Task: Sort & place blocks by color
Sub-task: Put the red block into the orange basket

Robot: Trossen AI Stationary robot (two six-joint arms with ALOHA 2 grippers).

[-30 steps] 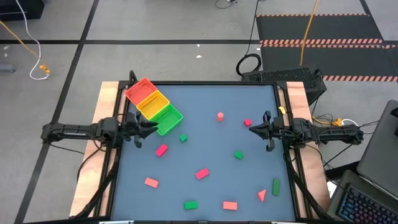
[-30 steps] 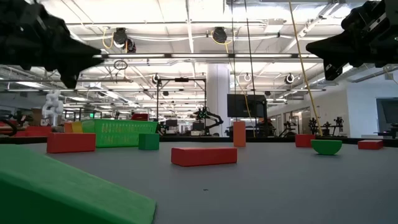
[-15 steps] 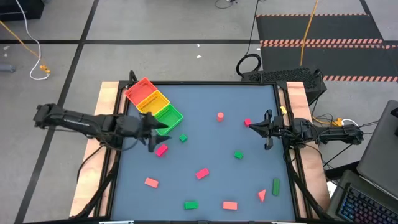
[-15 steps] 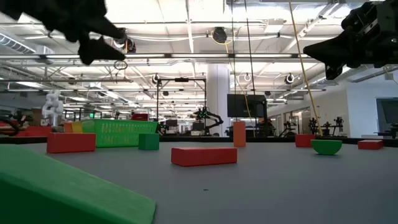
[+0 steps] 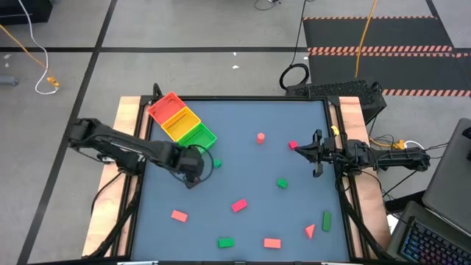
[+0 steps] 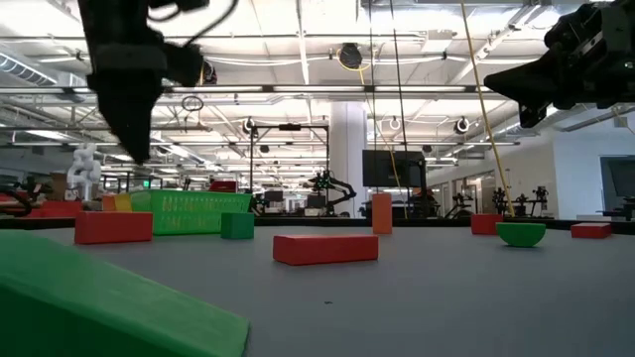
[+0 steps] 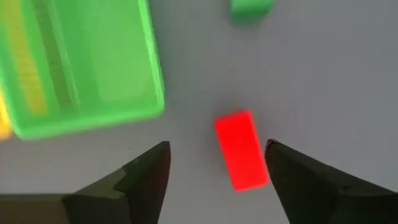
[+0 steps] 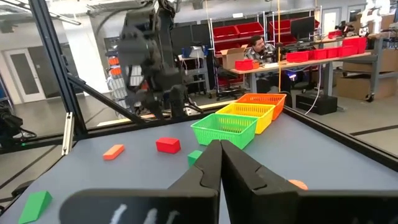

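Several small pink-red and green blocks lie flat and scattered on the grey table (image 5: 243, 173). My left gripper (image 5: 193, 175) hangs over one pink-red brick (image 7: 241, 149), pointing down and open. In the left wrist view its fingers stand on either side of that brick without touching it; in the high view the gripper hides the brick. A green cube (image 5: 216, 163) lies just beyond it. The three-compartment tray (image 5: 181, 125) sits at the far left, its green compartment (image 7: 93, 62) close to my left gripper (image 7: 216, 171). My right gripper (image 5: 298, 149) waits shut by the right edge, above the table.
Other blocks: a pink cylinder (image 5: 260, 137), a pink block (image 5: 294, 145), a green one (image 5: 282, 183), pink bricks (image 5: 239, 205) (image 5: 179, 216) (image 5: 272, 242), green bricks (image 5: 225, 241) (image 5: 327, 219), a pink wedge (image 5: 310, 231). Wooden rails border the table's left and right sides.
My left arm has come down and a little nearer, to just in front of the tray's green end. Its gripper has tipped from level to pointing down and now stands over the pink-red brick. No block has moved.
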